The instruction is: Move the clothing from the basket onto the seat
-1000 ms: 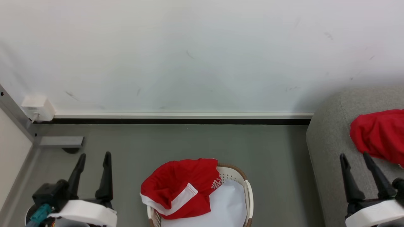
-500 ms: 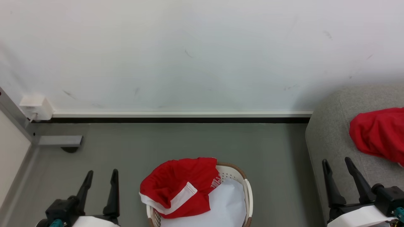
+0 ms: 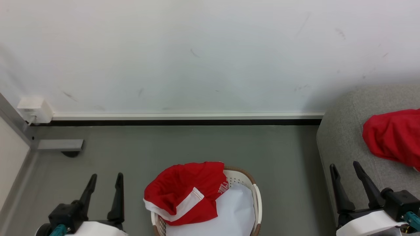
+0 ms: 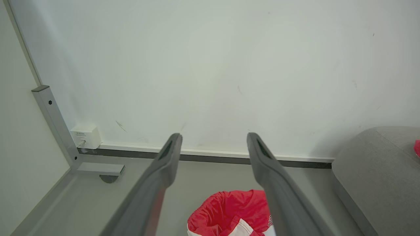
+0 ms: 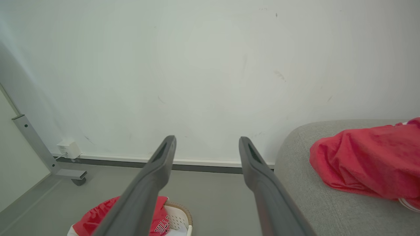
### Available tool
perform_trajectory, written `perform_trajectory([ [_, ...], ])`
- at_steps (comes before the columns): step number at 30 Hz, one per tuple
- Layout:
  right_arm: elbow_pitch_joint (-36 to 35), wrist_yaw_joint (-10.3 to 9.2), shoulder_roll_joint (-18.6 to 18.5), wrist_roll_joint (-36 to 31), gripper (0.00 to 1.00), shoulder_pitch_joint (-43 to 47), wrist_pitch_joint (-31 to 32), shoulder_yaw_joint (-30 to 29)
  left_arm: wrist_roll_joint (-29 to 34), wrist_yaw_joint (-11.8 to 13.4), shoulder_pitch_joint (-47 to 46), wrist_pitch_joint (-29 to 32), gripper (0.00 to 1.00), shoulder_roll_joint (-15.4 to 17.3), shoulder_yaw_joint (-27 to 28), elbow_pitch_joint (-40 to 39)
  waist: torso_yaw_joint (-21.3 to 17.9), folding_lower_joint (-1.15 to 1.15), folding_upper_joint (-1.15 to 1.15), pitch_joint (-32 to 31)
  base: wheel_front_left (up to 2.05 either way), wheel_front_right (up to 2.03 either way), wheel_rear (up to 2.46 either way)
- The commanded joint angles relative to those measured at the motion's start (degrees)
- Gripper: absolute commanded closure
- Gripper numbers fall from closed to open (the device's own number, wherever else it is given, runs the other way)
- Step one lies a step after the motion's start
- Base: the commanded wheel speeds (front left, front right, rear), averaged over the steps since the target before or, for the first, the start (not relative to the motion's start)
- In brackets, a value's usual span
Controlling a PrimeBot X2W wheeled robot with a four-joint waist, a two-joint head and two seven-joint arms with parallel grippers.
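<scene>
Lettering in the head view won't help you much. The jersey [image 3: 183,193] has white letters along its 3 o'clock edge, but they're turned sideways and too small to read. It's draped over the 9 o'clock side of the basket [image 3: 258,203] and spills past the rim, with the white sheet [image 3: 236,213] showing in the rest.

Your left claw [image 3: 106,178] sits at 7 o'clock in the frame. The jersey is at roughly 3 o'clock from it, well apart. Your right claw [image 3: 344,166] is at 4 o'clock, overlapping the edge of the seat [image 3: 341,141] in the picture. From that claw the jersey is out at 9 o'clock. A second red garment [image 3: 390,137] lies on the seat at its 2 o'clock, near but not touching. Both claws have their fingers spread wide with nothing between them.

In the left wrist view the fingers are wide apart, grip nothing and point at the wall [image 4: 210,65]. The jersey peeks up at 6 o'clock between them, partly behind the right-hand finger. The little white box [image 4: 86,137] at 8 o'clock has a label, but it's too tiny to read.

The right wrist view is your best shot at the writing. You can make out "ULLS" in curved white letters on the jersey at 7 o'clock, and the finger cuts off whatever comes before. The red garment lies on the seat at 3 to 4 o'clock. The fingers are spread and touch nothing.
</scene>
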Motion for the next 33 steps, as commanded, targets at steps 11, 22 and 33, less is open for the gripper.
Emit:
perform_trajectory([
  [11,0.2,-0.13,-0.2,0.3,0.00,-1.5,-0.2,0.4,1.6,-0.7,-1.1,0.0,0.00,-0.7,1.3,0.0,-0.4,0.00,0.00,1.1,0.00,0.00,0.00],
  [22,-0.2,-0.13,0.7,0.2,0.00,-6.5,-0.2,0.8,1.6,-0.9,-5.7,0.0,0.00,0.0,-1.3,-0.3,-1.8,0.00,0.00,7.9,0.00,0.00,0.00],
  [33,0.0,-0.13,1.4,0.2,0.00,-12.2,-0.2,0.7,-1.0,-0.9,-12.9,0.0,0.00,3.6,-8.0,3.6,-4.1,0.00,0.00,16.9,0.00,0.00,0.00],
])
